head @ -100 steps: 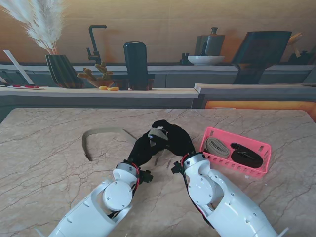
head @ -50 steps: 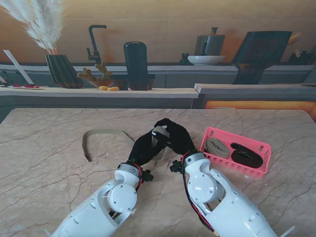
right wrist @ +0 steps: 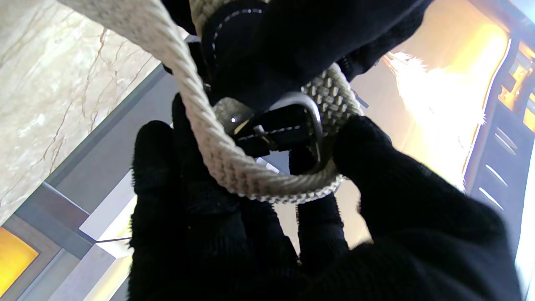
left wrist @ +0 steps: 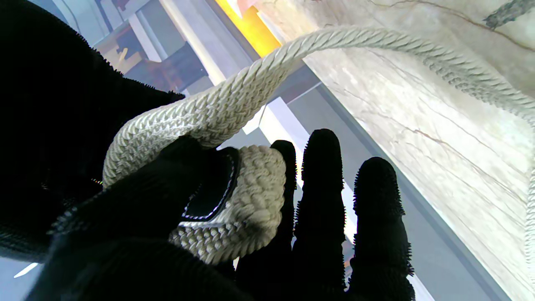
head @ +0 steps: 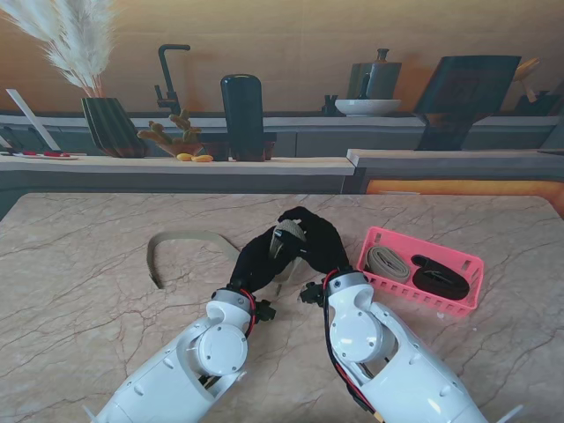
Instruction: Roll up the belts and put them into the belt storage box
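Beige woven belt (head: 189, 240): buckle end pinched between my left hand (head: 257, 258) and right hand (head: 319, 242), mid-frame in the stand view, lifted off the table (head: 79, 300). Both hands clamp on it, fingers curled around the first coil; metal buckle (right wrist: 309, 125) sits against my right fingers (right wrist: 159, 167). Loose tail arcs out to centre-left of the frame, lying on marble. Pink box (head: 476, 269) at centre-right, just beside my right hand, holds two rolled belts, one beige and one black.
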`<control>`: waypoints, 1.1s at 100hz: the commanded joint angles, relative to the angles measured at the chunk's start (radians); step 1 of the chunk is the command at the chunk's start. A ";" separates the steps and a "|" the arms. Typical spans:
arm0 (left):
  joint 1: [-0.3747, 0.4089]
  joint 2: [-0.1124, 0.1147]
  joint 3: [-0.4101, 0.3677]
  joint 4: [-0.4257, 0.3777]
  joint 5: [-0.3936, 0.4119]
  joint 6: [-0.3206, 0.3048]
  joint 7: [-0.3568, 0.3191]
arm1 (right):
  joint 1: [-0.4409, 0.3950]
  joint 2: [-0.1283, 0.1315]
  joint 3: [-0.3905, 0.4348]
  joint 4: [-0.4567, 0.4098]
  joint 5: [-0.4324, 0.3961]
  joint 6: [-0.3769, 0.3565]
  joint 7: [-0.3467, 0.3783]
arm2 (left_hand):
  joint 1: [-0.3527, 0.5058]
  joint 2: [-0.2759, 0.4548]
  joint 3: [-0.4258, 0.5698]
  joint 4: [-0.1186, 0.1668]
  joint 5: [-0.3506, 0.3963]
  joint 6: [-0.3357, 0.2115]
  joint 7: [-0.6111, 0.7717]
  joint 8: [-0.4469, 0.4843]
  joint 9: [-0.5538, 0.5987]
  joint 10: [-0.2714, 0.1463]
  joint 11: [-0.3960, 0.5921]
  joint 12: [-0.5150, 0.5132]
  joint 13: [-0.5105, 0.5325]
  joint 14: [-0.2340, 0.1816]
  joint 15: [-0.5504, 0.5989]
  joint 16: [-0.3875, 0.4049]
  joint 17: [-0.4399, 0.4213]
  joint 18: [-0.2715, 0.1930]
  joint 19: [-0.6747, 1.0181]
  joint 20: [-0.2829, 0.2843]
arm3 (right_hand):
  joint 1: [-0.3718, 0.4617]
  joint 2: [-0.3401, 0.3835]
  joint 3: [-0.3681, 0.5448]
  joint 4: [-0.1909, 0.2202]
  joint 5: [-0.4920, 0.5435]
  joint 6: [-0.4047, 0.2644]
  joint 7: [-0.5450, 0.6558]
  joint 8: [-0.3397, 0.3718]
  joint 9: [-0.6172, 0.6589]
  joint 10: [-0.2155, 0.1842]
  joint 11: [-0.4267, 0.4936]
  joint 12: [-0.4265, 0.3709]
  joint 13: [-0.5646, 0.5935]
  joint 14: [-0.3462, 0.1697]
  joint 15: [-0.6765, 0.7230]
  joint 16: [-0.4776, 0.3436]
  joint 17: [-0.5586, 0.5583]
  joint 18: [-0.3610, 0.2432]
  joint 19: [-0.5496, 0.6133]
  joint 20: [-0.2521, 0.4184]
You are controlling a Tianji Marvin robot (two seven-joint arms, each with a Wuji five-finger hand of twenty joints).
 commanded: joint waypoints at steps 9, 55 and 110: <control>0.012 -0.002 -0.002 -0.006 -0.020 0.015 -0.040 | 0.003 -0.021 -0.016 -0.023 -0.024 -0.043 -0.020 | -0.019 0.048 0.007 0.081 -0.053 0.107 -0.306 -0.083 -0.078 -0.005 -0.088 -0.085 -0.081 -0.005 -0.119 -0.072 -0.026 0.014 -0.058 -0.014 | 0.134 0.061 0.212 0.049 0.128 -0.202 0.120 0.049 0.060 -0.228 0.120 0.072 0.057 -0.178 0.094 0.042 0.038 -0.129 0.019 -0.006; 0.040 0.056 -0.055 -0.072 -0.099 -0.049 -0.236 | 0.013 -0.005 -0.004 -0.013 -0.057 -0.073 0.013 | -0.077 -0.102 0.062 0.054 -0.072 0.030 -0.452 -0.139 -0.183 -0.068 -0.253 -0.182 -0.202 -0.066 -0.359 -0.156 -0.106 -0.021 -0.232 -0.103 | 0.135 0.036 0.239 0.037 0.169 -0.220 0.131 0.067 0.076 -0.238 0.121 0.101 0.054 -0.176 0.118 0.058 0.032 -0.130 0.015 0.009; 0.032 0.091 -0.065 -0.080 -0.087 -0.080 -0.341 | 0.030 0.008 -0.010 0.011 -0.097 -0.099 0.036 | -0.330 -0.246 0.181 -0.024 -0.123 0.037 -0.575 -0.189 -0.315 -0.052 -0.342 -0.241 -0.319 -0.086 -0.493 -0.239 -0.168 -0.106 -0.420 -0.186 | 0.131 0.032 0.245 0.038 0.184 -0.226 0.125 0.076 0.085 -0.239 0.109 0.117 0.054 -0.174 0.122 0.066 0.031 -0.124 0.008 0.027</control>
